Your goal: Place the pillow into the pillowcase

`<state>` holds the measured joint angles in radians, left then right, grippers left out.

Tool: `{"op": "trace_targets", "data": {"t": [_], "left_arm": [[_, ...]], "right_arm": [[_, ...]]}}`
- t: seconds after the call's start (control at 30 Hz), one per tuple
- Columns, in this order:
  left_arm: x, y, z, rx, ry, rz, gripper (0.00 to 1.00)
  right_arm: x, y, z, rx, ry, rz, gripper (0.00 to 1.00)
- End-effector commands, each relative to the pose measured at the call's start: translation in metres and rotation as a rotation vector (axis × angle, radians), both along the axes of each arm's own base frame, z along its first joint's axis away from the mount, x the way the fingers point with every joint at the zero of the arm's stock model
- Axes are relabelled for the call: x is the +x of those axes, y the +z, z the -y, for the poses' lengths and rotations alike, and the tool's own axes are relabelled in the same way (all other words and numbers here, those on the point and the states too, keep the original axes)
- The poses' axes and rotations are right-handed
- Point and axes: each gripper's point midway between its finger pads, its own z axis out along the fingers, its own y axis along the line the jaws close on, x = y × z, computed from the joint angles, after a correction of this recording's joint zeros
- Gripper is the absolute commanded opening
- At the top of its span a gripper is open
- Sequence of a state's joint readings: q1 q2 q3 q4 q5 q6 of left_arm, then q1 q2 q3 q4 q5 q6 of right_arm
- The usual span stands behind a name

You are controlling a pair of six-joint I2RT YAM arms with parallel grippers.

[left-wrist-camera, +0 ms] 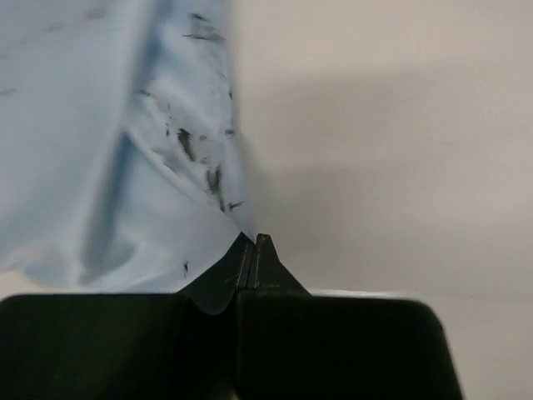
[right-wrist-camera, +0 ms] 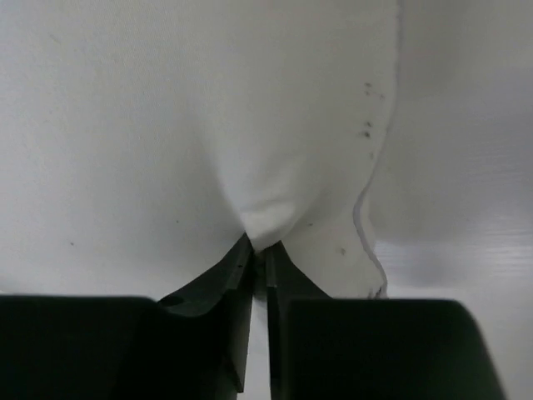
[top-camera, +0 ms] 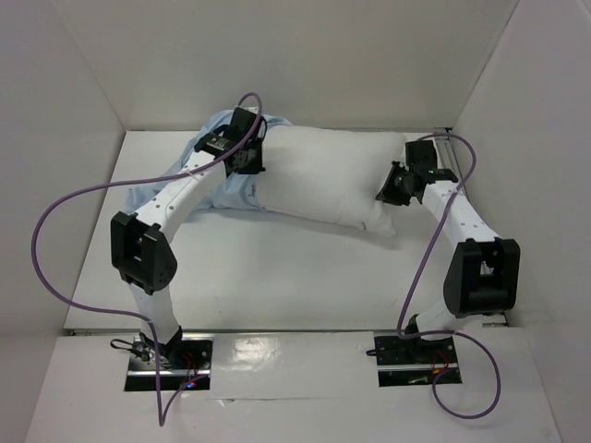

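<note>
The white pillow (top-camera: 323, 180) lies across the back of the table, its left end inside the light blue pillowcase (top-camera: 235, 189). My left gripper (top-camera: 247, 159) is shut on the pillowcase's edge at the pillow's left end; the left wrist view shows the speckled blue cloth (left-wrist-camera: 166, 150) pinched between its closed fingers (left-wrist-camera: 254, 250). My right gripper (top-camera: 388, 189) is shut on the pillow's right end; the right wrist view shows white pillow fabric (right-wrist-camera: 266, 225) pinched between the fingers (right-wrist-camera: 260, 254).
White walls enclose the table on the left, back and right. A grey rail (top-camera: 446, 148) stands at the back right corner beside the right arm. Purple cables (top-camera: 83, 198) loop from both arms. Bare tabletop (top-camera: 295, 277) lies in front of the pillow.
</note>
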<state>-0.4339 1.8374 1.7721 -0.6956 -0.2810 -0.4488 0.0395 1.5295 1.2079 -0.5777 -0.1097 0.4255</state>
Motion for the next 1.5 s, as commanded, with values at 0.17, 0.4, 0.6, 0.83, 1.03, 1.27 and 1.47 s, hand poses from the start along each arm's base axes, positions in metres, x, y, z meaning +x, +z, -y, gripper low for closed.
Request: {"op": "trace_targets", "data": {"t": [0.17, 0.4, 0.6, 0.83, 1.03, 1.27, 1.47], "left_arm": [[-0.065, 0.08, 0.21, -0.454, -0.623, -0.011, 0.0], [-0.085, 0.119, 0.231, -0.55, -0.737, 0.021, 0.0], [-0.038, 0.125, 0.186, -0.545, -0.604, 0.074, 0.0], [-0.071, 0.165, 0.247, -0.654, -0.782, 0.114, 0.0], [-0.03, 0.134, 0.181, -0.554, -0.613, 0.093, 0.41], [-0.056, 0.17, 0.103, -0.405, -0.475, 0.191, 0.85], [-0.109, 0.128, 0.047, -0.284, -0.251, 0.216, 0.14]], "right_arm": [[0.015, 0.019, -0.061, 0.258, 0.099, 0.11, 0.0], [0.011, 0.041, -0.065, 0.235, 0.08, 0.169, 0.0], [0.009, 0.043, -0.067, 0.267, 0.066, 0.193, 0.0], [0.023, 0.08, -0.119, 0.357, 0.149, 0.261, 0.0], [0.005, 0.072, -0.133, 0.408, 0.135, 0.247, 0.0], [-0.004, 0.055, -0.135, 0.402, 0.138, 0.216, 0.0], [-0.006, 0.049, -0.138, 0.375, 0.163, 0.191, 0.0]]}}
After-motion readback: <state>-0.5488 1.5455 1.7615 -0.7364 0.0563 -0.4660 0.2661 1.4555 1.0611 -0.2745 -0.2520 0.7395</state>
